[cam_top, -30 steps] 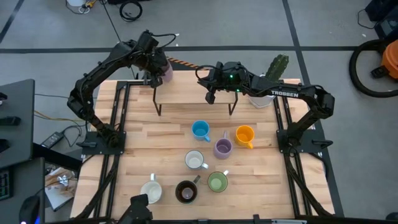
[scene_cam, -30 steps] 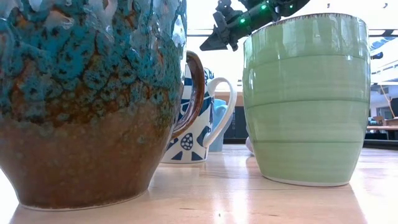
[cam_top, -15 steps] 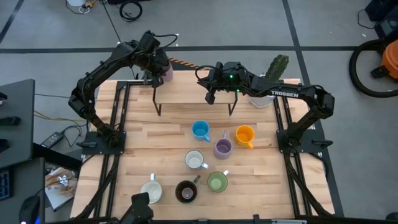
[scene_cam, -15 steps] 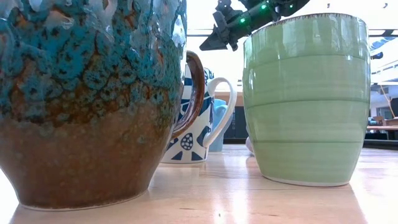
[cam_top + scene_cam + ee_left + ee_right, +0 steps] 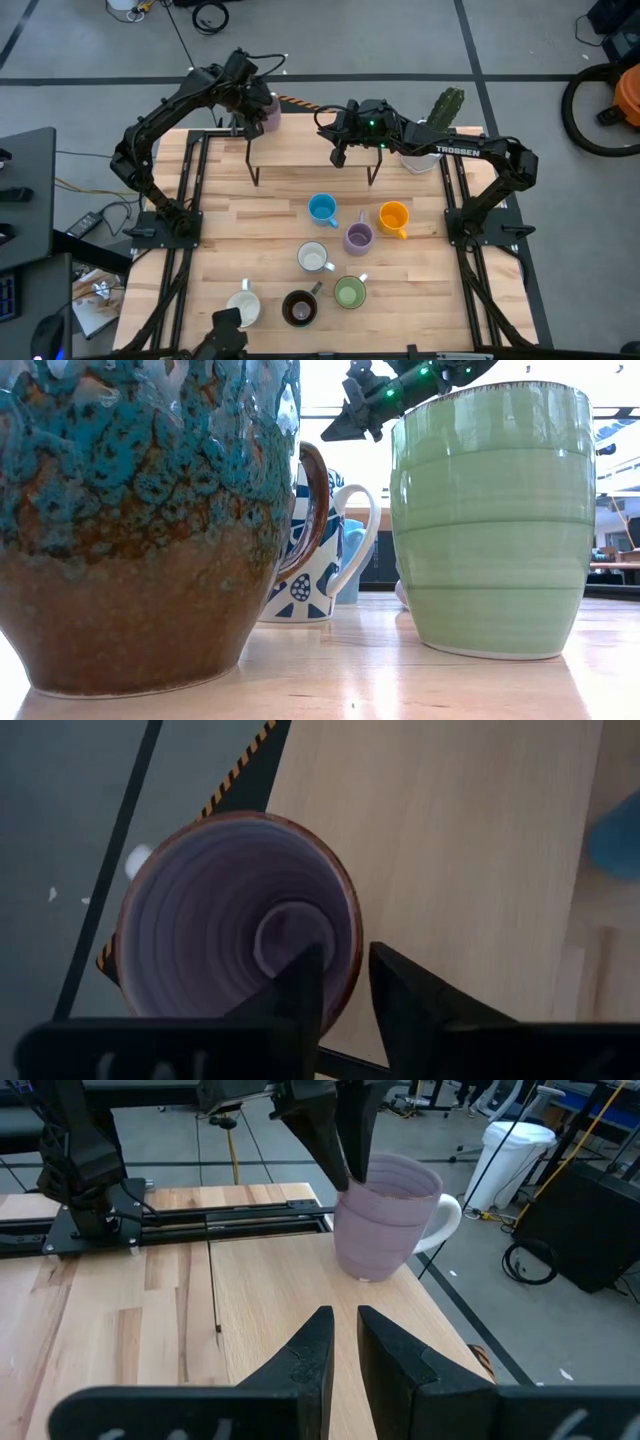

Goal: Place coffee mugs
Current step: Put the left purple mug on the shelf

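Wooden table (image 5: 230, 250), raised shelf (image 5: 310, 150) at far edge. Lilac mug (image 5: 385, 1215) stands upright on the shelf's left corner. Left tool (image 5: 340, 985) straddles its rim, one finger inside, one outside, slightly apart. Right tool (image 5: 342, 1342), fingers nearly together, empty, hovers over the shelf facing the mug, well apart.

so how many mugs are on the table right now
8. Lilac mug on the raised shelf at the far left, at the left gripper. On the tabletop: blue, orange, lilac, white, green, dark brown, white. None look hidden.
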